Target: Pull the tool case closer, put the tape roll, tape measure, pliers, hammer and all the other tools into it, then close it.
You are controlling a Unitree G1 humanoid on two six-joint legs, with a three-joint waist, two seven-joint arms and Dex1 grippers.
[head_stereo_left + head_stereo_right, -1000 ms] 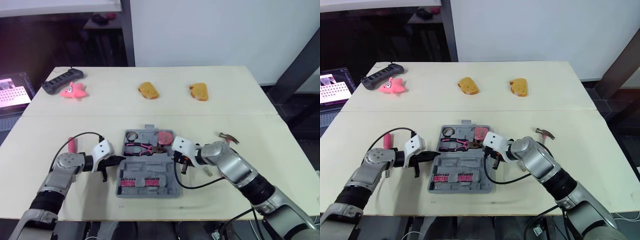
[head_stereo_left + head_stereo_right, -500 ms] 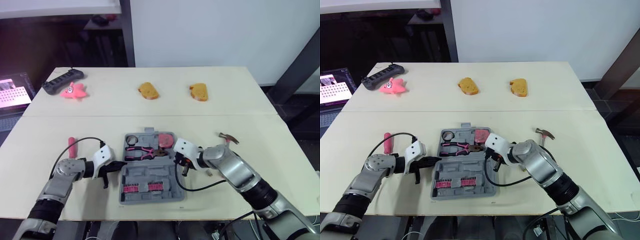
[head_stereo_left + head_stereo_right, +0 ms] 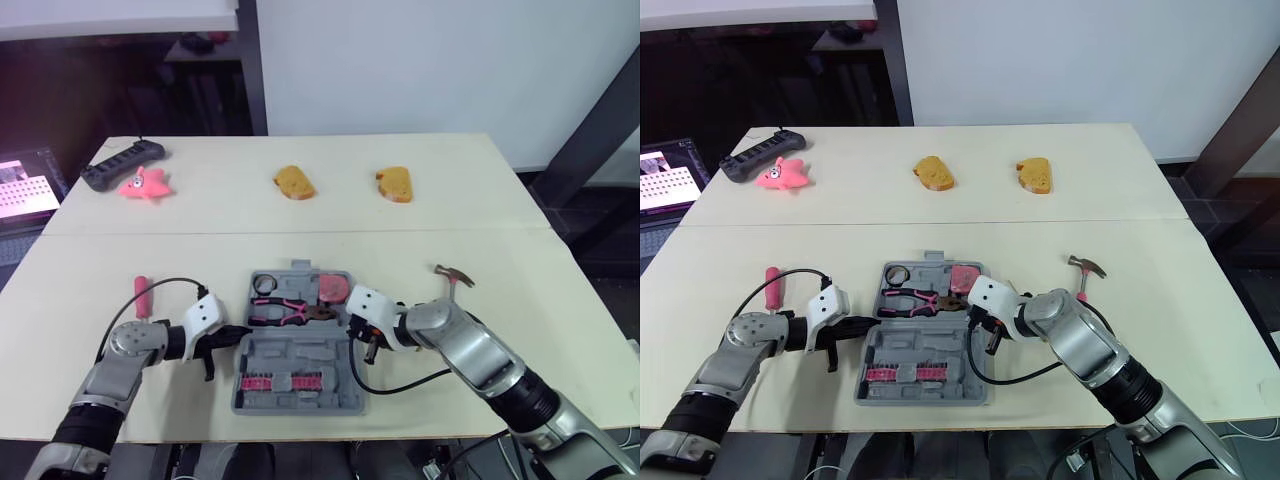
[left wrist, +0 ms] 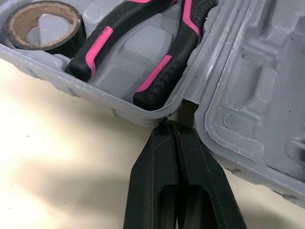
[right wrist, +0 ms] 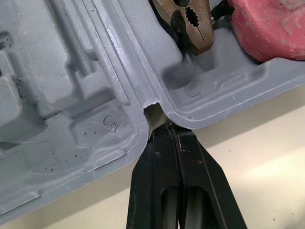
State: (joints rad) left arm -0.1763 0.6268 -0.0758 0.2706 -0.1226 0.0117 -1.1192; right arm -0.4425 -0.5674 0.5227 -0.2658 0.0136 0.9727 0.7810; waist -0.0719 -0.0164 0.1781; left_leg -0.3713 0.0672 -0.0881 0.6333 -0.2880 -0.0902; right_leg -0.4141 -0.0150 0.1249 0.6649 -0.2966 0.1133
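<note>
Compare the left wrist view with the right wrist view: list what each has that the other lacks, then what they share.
Left wrist view, not the right: the tape roll and the black-and-pink handles of the pliers. Right wrist view, not the left: the pliers' metal head and the pink tape measure. Shared: the open grey case, its hinge notch, the table, and a shut gripper tip at that notch, the left gripper in one, the right gripper in the other.

Inside the tool case (image 4: 248, 86), the tape roll (image 4: 71, 39) and the pliers (image 4: 159, 69) are cut off at the left wrist view's edge. The pink pieces (image 3: 262, 381) in its near half are too small to identify.
</note>
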